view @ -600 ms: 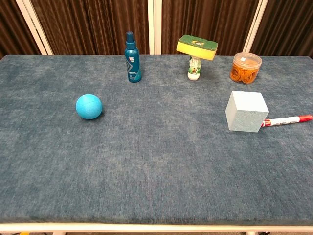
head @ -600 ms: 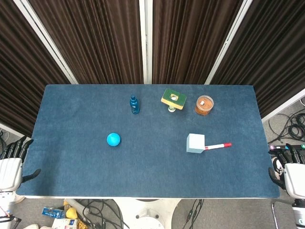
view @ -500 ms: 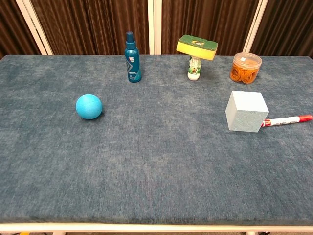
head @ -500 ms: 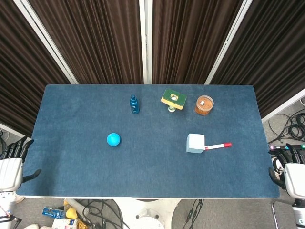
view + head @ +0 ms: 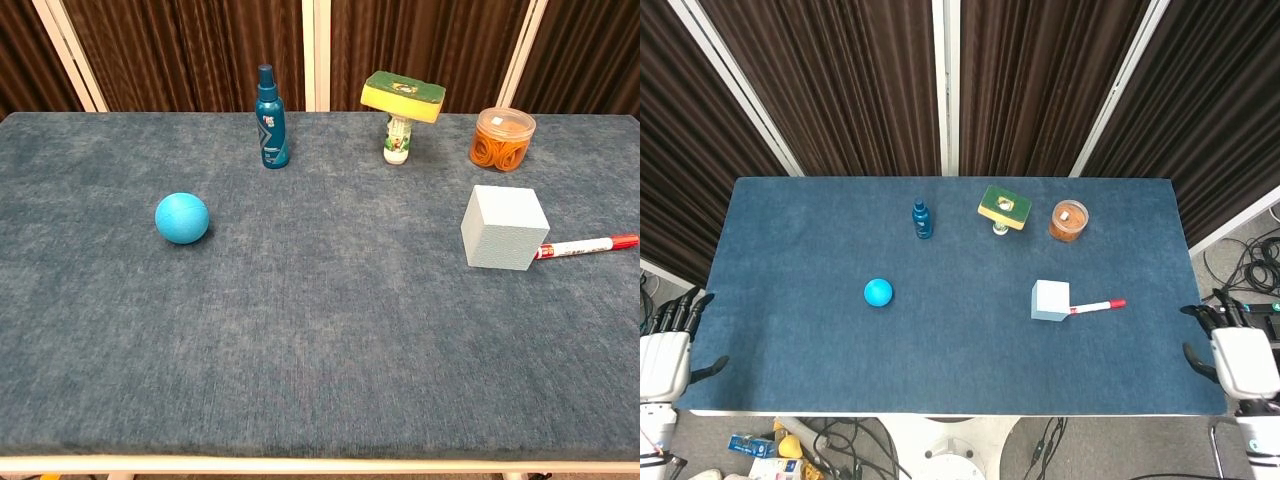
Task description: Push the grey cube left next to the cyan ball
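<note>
Sitting well left of the empty, spread-fingered right hand (image 5: pixel 1238 360): grey cube (image 5: pixel 1050 300); cyan ball (image 5: pixel 878 292) farther left.

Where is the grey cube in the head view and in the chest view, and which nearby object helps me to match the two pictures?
Head view: the grey cube sits right of centre, in the nearer half of the table.
Chest view: the grey cube sits at the right side, at mid height.
Shared landmark: the red-capped marker lies just to the cube's right in both views.
</note>
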Robot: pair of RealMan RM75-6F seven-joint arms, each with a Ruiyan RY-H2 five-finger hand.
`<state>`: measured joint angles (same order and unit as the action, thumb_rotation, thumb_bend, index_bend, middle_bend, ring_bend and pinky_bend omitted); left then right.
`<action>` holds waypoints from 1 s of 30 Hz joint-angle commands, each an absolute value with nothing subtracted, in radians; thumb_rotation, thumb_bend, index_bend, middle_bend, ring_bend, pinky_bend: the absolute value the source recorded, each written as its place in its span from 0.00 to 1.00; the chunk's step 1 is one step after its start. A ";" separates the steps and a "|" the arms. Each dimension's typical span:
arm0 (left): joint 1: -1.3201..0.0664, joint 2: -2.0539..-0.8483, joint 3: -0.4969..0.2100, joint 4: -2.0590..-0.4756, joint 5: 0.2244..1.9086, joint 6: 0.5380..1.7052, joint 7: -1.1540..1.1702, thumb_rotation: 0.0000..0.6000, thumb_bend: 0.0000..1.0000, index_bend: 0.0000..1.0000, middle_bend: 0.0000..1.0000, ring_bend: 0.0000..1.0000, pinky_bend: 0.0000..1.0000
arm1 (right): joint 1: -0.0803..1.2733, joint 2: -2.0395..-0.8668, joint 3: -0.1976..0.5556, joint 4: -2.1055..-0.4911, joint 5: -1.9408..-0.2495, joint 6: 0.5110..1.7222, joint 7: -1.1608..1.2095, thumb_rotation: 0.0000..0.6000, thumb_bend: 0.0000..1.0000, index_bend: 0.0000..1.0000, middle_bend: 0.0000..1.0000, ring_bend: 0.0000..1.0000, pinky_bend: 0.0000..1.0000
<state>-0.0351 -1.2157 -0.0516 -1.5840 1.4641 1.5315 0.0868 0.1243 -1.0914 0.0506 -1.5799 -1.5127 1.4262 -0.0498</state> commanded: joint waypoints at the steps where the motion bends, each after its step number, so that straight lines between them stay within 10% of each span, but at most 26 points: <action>1: -0.030 -1.215 -0.050 -1.584 1.460 1.535 0.085 1.00 0.15 0.18 0.16 0.12 0.13 | 0.220 -1.137 0.082 -1.546 -1.477 1.288 -0.113 1.00 0.26 0.35 0.34 0.07 0.14; 11: -0.006 -1.208 -0.040 -1.579 1.441 1.543 0.081 1.00 0.15 0.18 0.16 0.12 0.13 | 0.393 -1.346 0.108 -1.316 -1.376 1.026 -0.227 1.00 0.25 0.38 0.34 0.07 0.14; 30: -0.001 -1.218 -0.040 -1.558 1.428 1.530 0.068 1.00 0.15 0.18 0.16 0.12 0.13 | 0.473 -1.581 0.096 -1.030 -1.362 0.963 -0.194 1.00 0.19 0.44 0.44 0.10 0.14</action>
<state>-0.0012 -1.2179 -0.0403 -1.5584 1.4280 1.5298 0.0676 0.4690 -1.5758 0.0973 -1.0350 -1.3622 0.9658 -0.1986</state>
